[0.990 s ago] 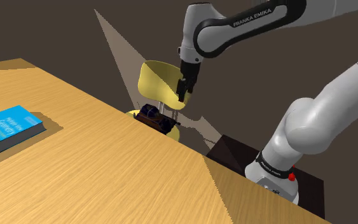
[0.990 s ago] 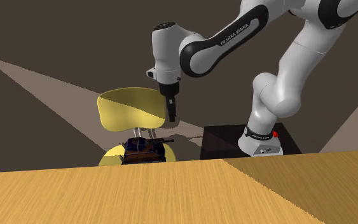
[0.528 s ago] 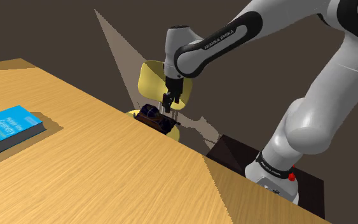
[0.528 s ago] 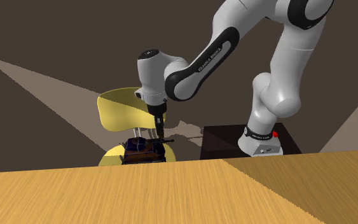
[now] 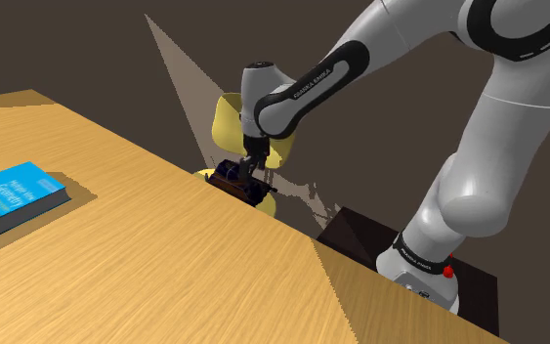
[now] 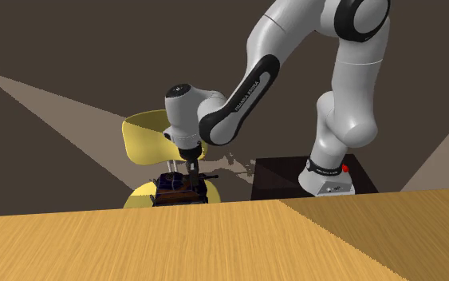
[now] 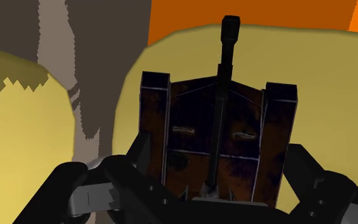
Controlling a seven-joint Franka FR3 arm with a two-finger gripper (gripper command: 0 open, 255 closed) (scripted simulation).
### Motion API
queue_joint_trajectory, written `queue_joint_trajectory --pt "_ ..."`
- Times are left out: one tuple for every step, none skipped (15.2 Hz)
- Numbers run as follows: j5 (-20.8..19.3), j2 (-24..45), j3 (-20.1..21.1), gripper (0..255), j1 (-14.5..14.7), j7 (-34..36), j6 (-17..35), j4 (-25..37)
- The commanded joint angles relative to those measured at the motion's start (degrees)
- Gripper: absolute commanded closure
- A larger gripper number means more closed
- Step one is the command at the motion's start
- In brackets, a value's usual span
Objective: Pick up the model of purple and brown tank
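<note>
Wrist view: one claw [image 7: 219,154], jaws apart, astride one brown-and-purple tank model [image 7: 212,121] on one yellow chair [image 7: 336,76].

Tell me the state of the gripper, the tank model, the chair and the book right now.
tank model: upright on the yellow chair seat, not lifted.
gripper: open, fingers astride the tank model.
yellow chair: upright.
blue book: closed, flat on the wooden table.

A blue book [image 5: 9,198] lies on the wooden table [image 5: 165,269], a yellow chair [image 6: 143,137] beyond its edge.
</note>
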Motion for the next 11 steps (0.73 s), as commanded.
queue_joint_trajectory --pt "-0.3 1.2 -0.1 0 0.1 0.3 1.6 -0.3" --pt "-0.6 2.2 -0.1 0 0.1 0.5 2.7 -0.5" --pt "-0.6 2.2 -0.1 0 0.1 0.5 2.7 -0.5" --pt "-0.6 2.2 -0.1 0 0.1 0.5 2.7 -0.5" --pt "-0.6 2.2 -0.1 255 0.1 0.5 2.8 -0.6" --pt "-0.6 2.2 -0.2 255 0.1 0.5 2.8 -0.6" --pt "-0.6 2.2 -0.1 255 0.1 0.5 2.8 -0.6" --pt "-0.6 2.2 -0.1 255 0.1 0.5 2.8 -0.6" --pt "-0.6 2.2 -0.1 255 0.1 0.5 2.8 -0.6" --pt "-0.6 2.2 -0.1 255 0.1 0.5 2.8 -0.6" --pt "-0.6 2.2 -0.1 255 0.1 0.5 2.8 -0.6"
